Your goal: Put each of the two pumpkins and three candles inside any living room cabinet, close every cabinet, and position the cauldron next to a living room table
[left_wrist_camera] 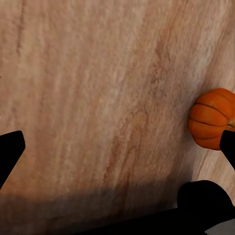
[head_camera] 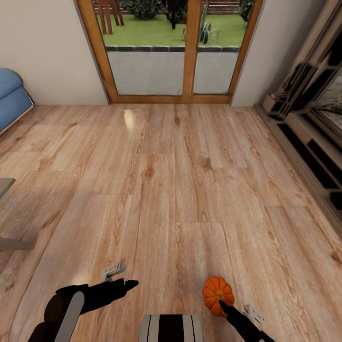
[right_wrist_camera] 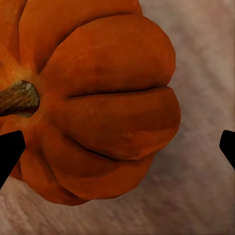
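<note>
One bright orange pumpkin with a short dark stem sits low over the wooden floor at the tip of my right arm. My right gripper reaches it from the near side. In the right wrist view the pumpkin looms large between the two fingertips, which stand wide apart; it overlaps one tip and stays clear of the other. My left gripper hovers open over bare floor, and the left wrist view catches the pumpkin off to its side.
Wooden floor stretches ahead to a glass patio door. A blue sofa stands at far left, a grey table corner at left, and a dark low shelving unit along the right wall.
</note>
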`<state>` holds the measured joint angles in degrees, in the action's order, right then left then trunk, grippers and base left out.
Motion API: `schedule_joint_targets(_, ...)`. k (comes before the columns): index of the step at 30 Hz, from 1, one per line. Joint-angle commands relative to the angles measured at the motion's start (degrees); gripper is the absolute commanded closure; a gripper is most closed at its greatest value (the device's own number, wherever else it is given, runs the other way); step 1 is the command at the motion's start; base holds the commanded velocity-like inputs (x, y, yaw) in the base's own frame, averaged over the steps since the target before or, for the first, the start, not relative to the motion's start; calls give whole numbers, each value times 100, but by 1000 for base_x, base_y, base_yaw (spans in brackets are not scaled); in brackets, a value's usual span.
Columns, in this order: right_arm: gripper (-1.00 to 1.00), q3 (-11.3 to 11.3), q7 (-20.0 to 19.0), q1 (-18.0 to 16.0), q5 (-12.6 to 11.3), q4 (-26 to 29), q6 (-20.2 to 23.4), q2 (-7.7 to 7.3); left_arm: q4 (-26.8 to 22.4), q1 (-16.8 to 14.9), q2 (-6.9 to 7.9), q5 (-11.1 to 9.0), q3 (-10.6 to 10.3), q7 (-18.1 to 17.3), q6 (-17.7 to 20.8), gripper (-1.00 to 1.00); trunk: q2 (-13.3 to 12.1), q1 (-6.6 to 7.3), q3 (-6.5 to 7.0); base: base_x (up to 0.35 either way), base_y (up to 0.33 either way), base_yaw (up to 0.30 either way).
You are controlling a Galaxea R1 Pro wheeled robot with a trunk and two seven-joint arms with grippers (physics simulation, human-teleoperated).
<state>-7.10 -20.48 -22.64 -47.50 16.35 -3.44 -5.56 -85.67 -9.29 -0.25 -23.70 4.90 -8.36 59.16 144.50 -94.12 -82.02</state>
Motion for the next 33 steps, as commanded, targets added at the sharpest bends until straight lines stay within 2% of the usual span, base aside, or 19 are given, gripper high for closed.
schedule_joint_targets(1, -100, 7, 70, -4, -49, -22, -25, -6, -2, -3, -2, 41, 7, -52, 25, -100, 1, 0, -3, 1, 45, 0)
schedule_joint_targets(23, -100, 19, 79, -2, -66, -18, -25, -6, -2, -3, -4, 42, 1, -49, 25, -100, 1, 0, -3, 37, 42, 0)
schedule_joint_targets(33, -100, 19, 79, -4, -67, -17, -25, -6, -2, -3, -5, 50, -6, -43, 25, -100, 1, 0, -3, 114, 45, 0)
